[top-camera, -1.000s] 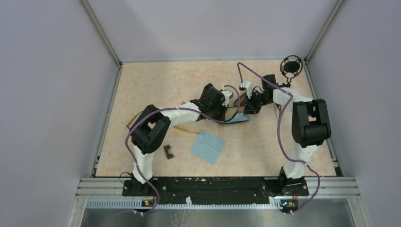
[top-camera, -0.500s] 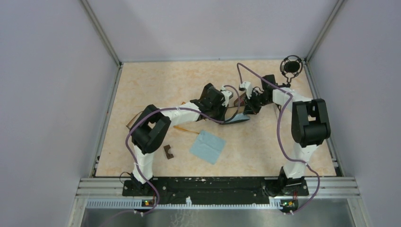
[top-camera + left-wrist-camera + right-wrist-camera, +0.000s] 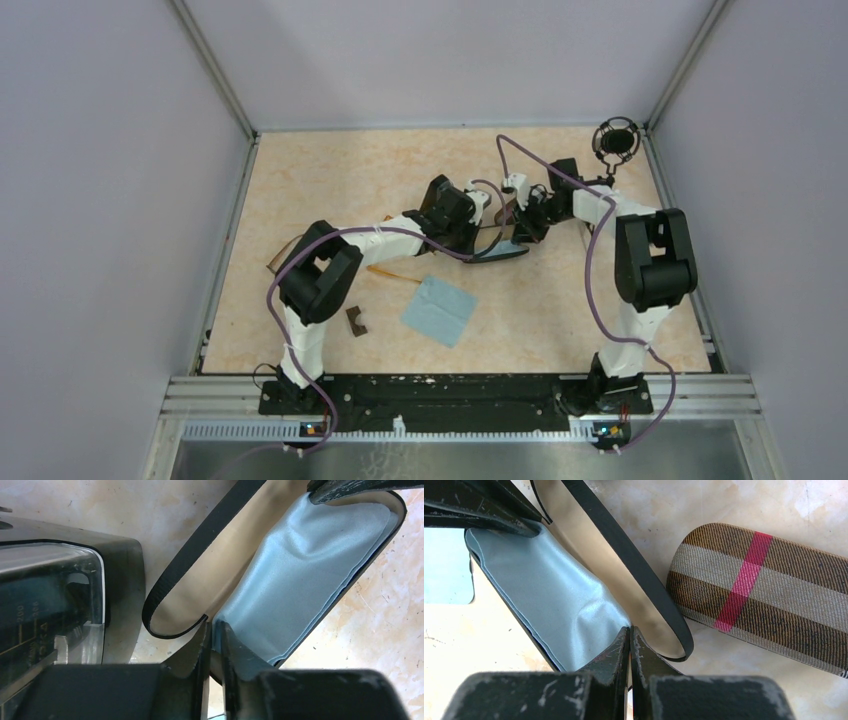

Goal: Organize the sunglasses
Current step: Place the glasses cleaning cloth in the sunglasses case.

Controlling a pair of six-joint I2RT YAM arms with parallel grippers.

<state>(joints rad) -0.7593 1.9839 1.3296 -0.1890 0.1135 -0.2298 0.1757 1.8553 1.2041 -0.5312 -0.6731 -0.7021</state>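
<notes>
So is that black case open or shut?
Open. The case gapes wide in both wrist views, its black rim spread apart, baring a cream wall and a wrinkled blue cloth inside.

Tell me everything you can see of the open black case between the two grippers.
The black case is on the table, spread open. It has a soft-looking black rim, a cream inner flap and a folded, creased light-blue cloth inside. No glasses show inside. The left gripper is at one end of the cloth and the right gripper at the opposite end. The plaid case lies right beside its flap; whether they touch is unclear.
</notes>
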